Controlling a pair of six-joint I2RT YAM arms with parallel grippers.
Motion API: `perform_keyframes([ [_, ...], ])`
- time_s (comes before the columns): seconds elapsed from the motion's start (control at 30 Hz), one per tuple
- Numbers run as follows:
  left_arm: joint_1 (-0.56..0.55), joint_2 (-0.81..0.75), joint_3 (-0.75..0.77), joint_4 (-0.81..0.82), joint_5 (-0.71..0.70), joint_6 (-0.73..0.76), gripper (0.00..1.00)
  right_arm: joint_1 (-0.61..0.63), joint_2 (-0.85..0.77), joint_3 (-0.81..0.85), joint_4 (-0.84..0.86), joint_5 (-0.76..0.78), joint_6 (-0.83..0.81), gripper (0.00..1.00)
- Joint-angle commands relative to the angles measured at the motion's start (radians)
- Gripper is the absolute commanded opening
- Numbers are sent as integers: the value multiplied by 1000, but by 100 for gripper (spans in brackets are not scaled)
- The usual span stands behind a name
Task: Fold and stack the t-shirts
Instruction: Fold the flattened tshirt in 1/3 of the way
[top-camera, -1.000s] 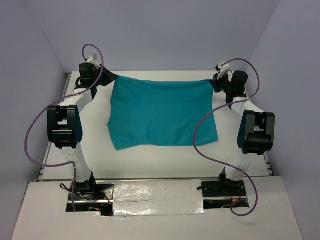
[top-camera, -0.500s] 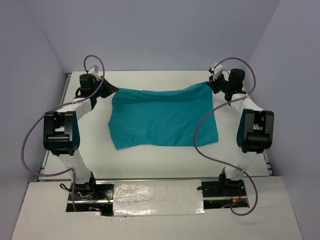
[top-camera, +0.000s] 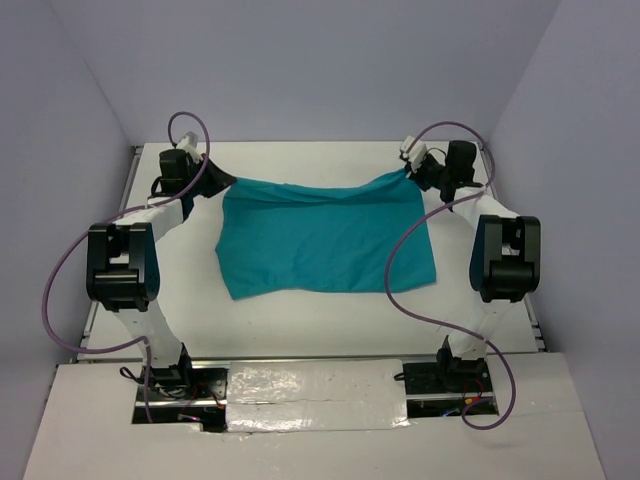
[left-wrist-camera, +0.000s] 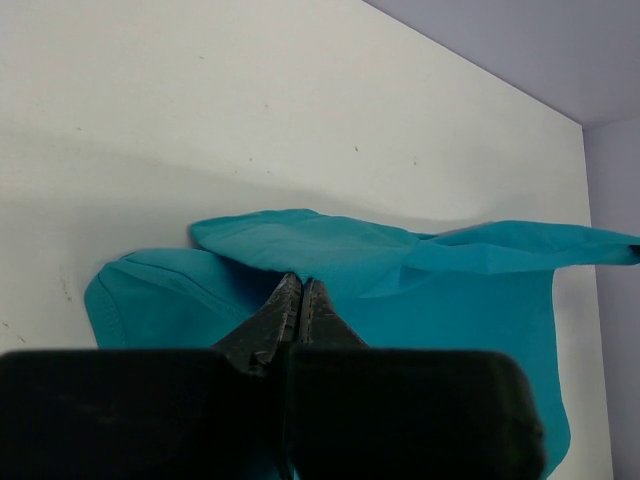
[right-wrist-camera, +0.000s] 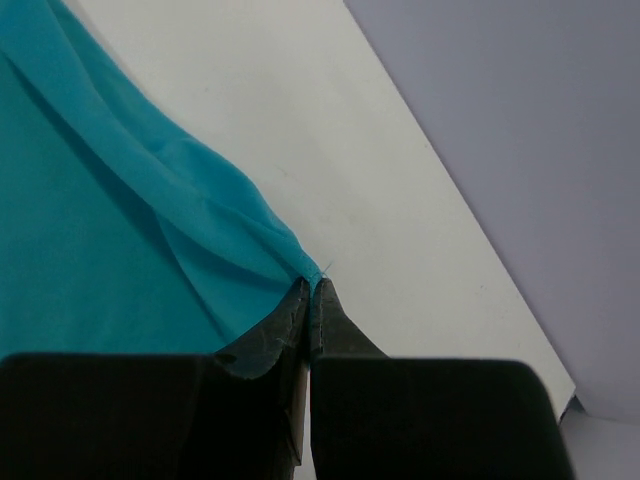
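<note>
The teal t-shirt (top-camera: 325, 236) lies spread over the middle of the white table, its far edge lifted and sagging between the two arms. My left gripper (top-camera: 222, 180) is shut on the far left corner; in the left wrist view the shut gripper (left-wrist-camera: 300, 282) pinches the teal cloth (left-wrist-camera: 440, 300). My right gripper (top-camera: 410, 168) is shut on the far right corner; in the right wrist view the gripper (right-wrist-camera: 311, 285) pinches the cloth's corner (right-wrist-camera: 120, 230) above the table.
The white table (top-camera: 320, 320) has raised rails at its left and right edges. Grey walls close in the back and both sides. Purple cables loop beside each arm; the right one (top-camera: 395, 270) hangs over the shirt's right edge.
Both grippers have lowered the shirt's far edge and moved it slightly nearer. The right gripper has moved left and the far edge now sags in the middle.
</note>
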Motion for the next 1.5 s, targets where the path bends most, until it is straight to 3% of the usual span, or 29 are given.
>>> perform_keyframes([
  [0.0, -2, -36, 16, 42, 5, 36, 0, 10, -51, -72, 124, 31, -145, 0],
  [0.3, 0, -102, -35, 31, -2, 68, 0, -13, -105, -154, 246, 48, -214, 0],
  [0.8, 4, -139, -70, -12, -5, 105, 0, -45, -109, -295, 566, -1, -173, 0],
  [1.27, 3, -133, -96, -22, -32, 116, 0, -51, -94, -286, 428, -48, -406, 0],
  [1.47, 3, -70, -23, -10, -54, 101, 0, -44, -2, -244, 554, 85, -385, 0],
])
